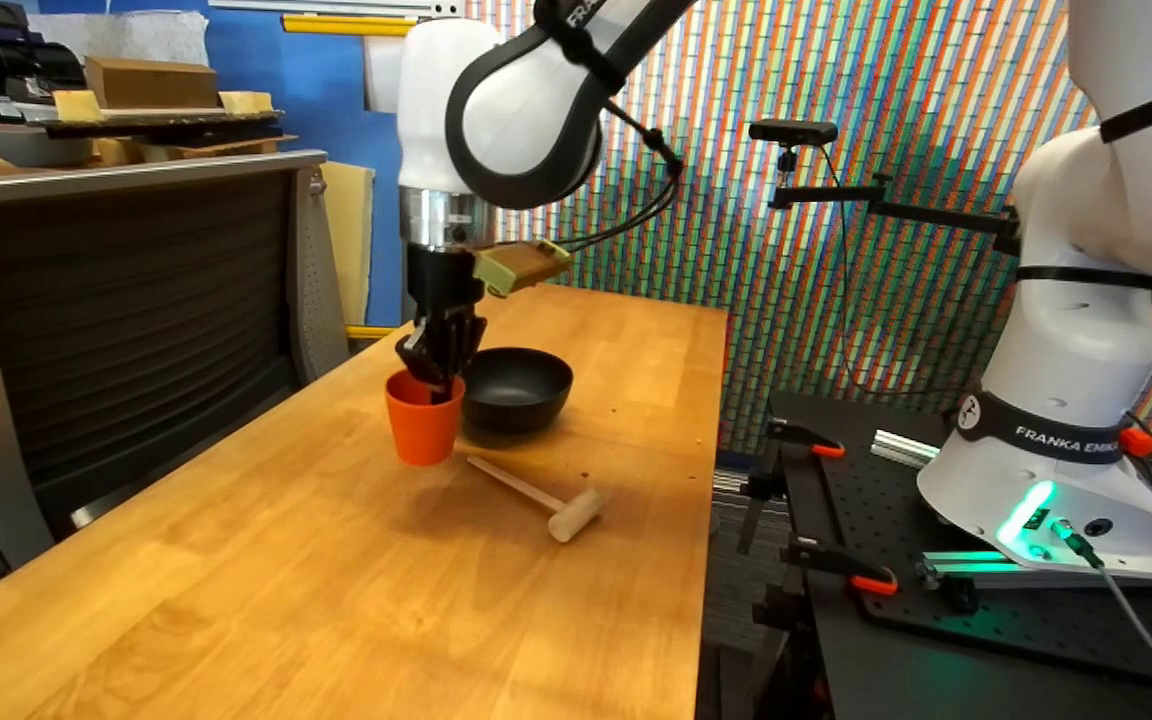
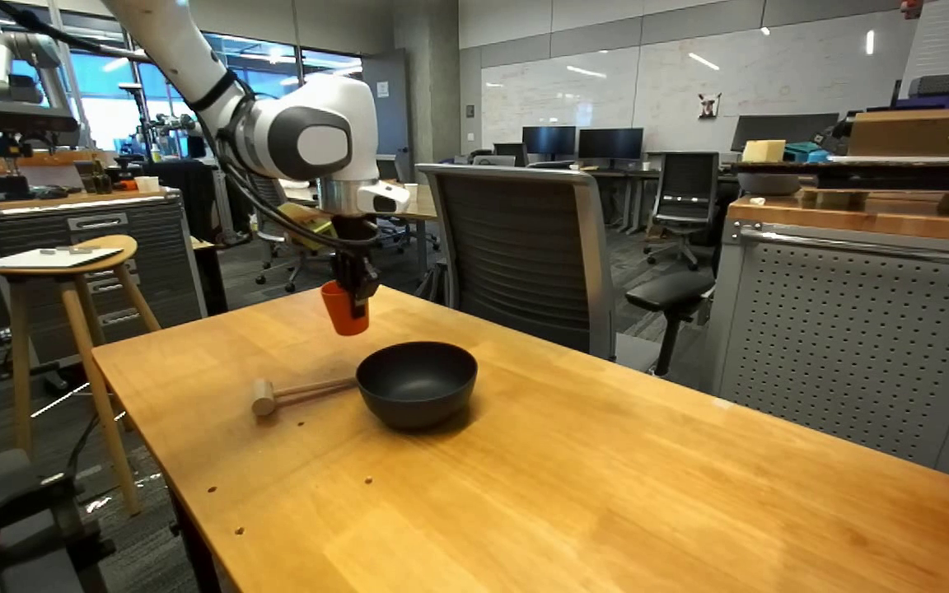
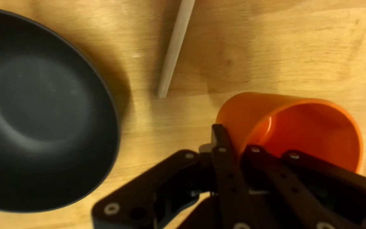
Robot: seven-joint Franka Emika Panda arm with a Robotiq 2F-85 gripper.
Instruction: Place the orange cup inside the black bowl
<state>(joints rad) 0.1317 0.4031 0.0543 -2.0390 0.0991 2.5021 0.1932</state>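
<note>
Hand [image 3: 237, 149] clamped on the orange cup [image 1: 422, 435]: its wall is gripped from inside and outside, on the side facing the black bowl [image 2: 413, 414]. Cup is held mouth up, slightly tilted, and appears to be raised off the bench [image 2: 647, 486]. Bowl is seated upright on the bench, just beside the cup but apart; bench top is seen between them in the wrist view. Wooden mallet [image 1: 574, 516] also noted, laid flat, its handle end pointed toward that gap.
</note>
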